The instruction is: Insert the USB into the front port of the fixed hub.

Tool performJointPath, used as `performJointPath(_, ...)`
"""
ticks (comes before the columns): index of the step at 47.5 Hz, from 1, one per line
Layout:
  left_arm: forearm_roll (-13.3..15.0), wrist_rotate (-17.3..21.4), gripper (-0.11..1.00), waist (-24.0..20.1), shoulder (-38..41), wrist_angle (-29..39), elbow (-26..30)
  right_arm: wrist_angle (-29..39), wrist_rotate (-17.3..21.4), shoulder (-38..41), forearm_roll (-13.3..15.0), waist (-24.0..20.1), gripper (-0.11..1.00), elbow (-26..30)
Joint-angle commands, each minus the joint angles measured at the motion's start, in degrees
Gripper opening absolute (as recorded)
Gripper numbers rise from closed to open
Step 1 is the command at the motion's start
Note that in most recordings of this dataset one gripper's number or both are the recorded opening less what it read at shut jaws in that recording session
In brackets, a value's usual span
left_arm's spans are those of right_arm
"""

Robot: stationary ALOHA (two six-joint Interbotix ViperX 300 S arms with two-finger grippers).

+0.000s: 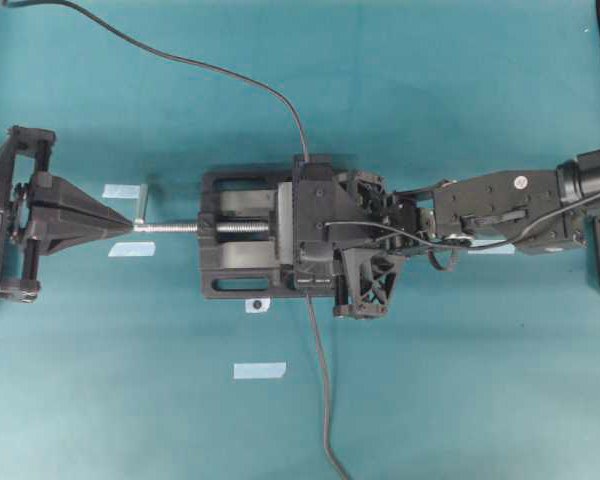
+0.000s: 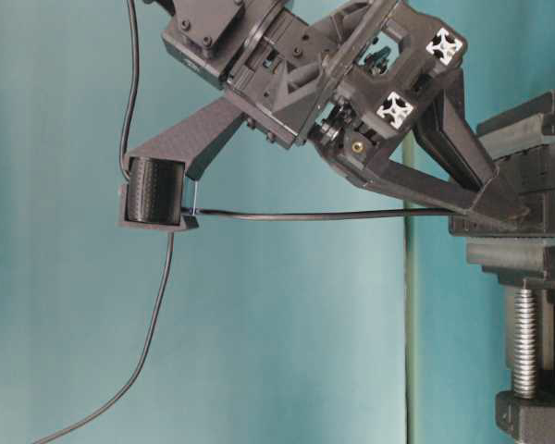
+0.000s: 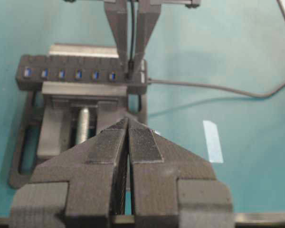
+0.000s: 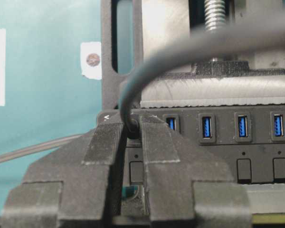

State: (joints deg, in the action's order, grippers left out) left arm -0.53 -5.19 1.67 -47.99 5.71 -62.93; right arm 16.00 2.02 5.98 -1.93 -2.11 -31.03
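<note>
The fixed hub [image 3: 66, 80] is a long black strip with a row of blue ports, clamped in the vise. In the right wrist view the hub [image 4: 256, 152] fills the lower right. My right gripper [image 4: 132, 124] is shut on the USB [image 4: 131, 129] at the hub's end port. The plug itself is hidden between the fingers, so I cannot tell how deep it sits. Its dark cable [image 4: 180, 57] arcs up and away. The left wrist view shows the right gripper [image 3: 131, 64] coming down onto that end port. My left gripper [image 3: 128, 124] is shut and empty, well short of the vise.
The black vise [image 1: 235, 270] stands mid-table, its silver screw handle [image 1: 140, 205] pointing at my left gripper [image 1: 128, 222]. The hub's own lead [image 1: 323, 400] runs off toward the front edge. Another dark cable [image 1: 180, 60] trails to the back left. Tape strips [image 1: 259, 370] mark the teal mat.
</note>
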Motion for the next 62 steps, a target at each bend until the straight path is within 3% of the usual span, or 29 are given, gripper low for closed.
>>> performJointPath(1, -0.1, -0.1, 0.0, 0.1, 0.1, -0.7, 0.7, 1.0, 0.6, 0.4, -0.1, -0.4, 0.08, -0.3)
performJointPath(17, -0.1, -0.1, 0.0, 0.1, 0.1, -0.8, 0.6, -0.8, 0.4, -1.2, 0.2, -0.4, 0.08, 0.3)
performJointPath(25, -0.1, -0.1, 0.0, 0.1, 0.1, -0.8, 0.6, -2.3, 0.4, -2.0, 0.2, -0.4, 0.15, 0.5)
performJointPath(42, -0.1, -0.1, 0.0, 0.1, 0.0, -0.8, 0.7, -2.4, 0.4, -3.5, 0.8, 0.2, 0.71, 1.8)
performJointPath(62, -0.1, -0.1, 0.0, 0.1, -0.2, -0.8, 0.7, -1.5, 0.4, -3.9, 1.1, 0.3, 0.71, 1.8)
